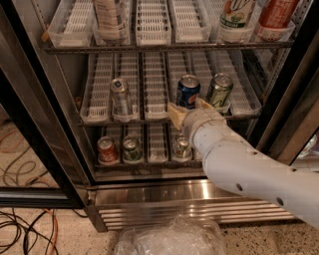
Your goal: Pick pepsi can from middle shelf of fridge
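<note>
The pepsi can [188,91], dark blue with a silver top, stands upright in a white lane tray on the middle shelf [153,94] of the fridge [164,196]. My gripper [185,106] is at the front edge of that shelf, right in front of the can's lower part. It is open, with one tan finger [175,114] to the can's lower left and the other [203,103] to its lower right. The fingers do not close on the can. My white arm [239,164] reaches in from the lower right.
A plain silver can [120,95] stands left of the pepsi can and a green-silver can [219,90] right of it. Three cans stand on the bottom shelf [131,148]. Bottles stand on the top shelf [234,15]. A clear plastic bag [169,239] and cables [25,224] lie on the floor.
</note>
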